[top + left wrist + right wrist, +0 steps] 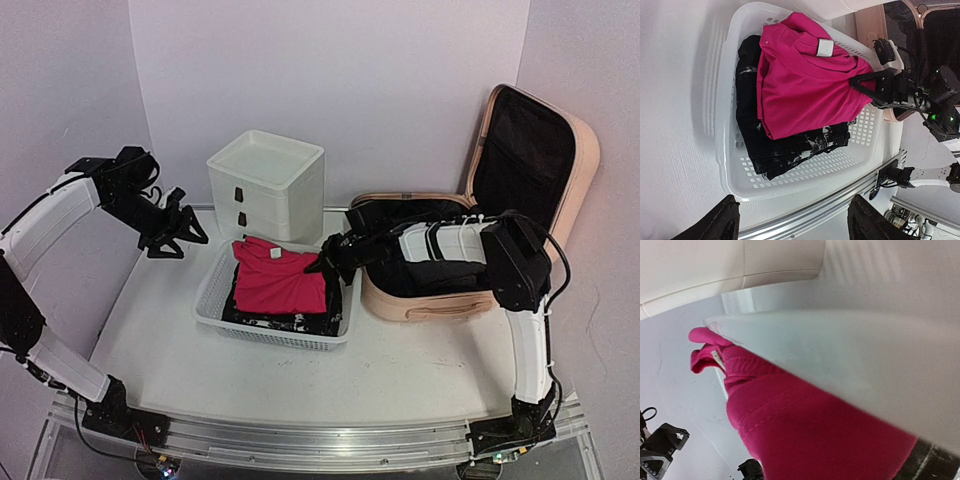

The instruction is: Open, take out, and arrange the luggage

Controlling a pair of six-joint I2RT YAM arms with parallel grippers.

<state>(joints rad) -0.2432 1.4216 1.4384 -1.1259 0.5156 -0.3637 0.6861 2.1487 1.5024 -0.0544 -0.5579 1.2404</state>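
The peach-pink luggage (425,303) lies open at the right, its lid (586,158) upright with black lining, and dark contents show in its lower half. My right arm reaches left over it. My right gripper (322,264) (856,80) is shut at the right edge of a pink shirt (280,277) (800,85) lying in the white mesh basket (270,337). Pink fabric (805,425) fills the lower middle of the right wrist view and hides the fingers. My left gripper (176,236) (797,225) hangs open and empty above the table, left of the basket.
Black folded clothes (785,147) lie under the pink shirt in the basket (740,186). A white plastic drawer box (268,185) stands just behind the basket. White walls close in on the table at the back and both sides.
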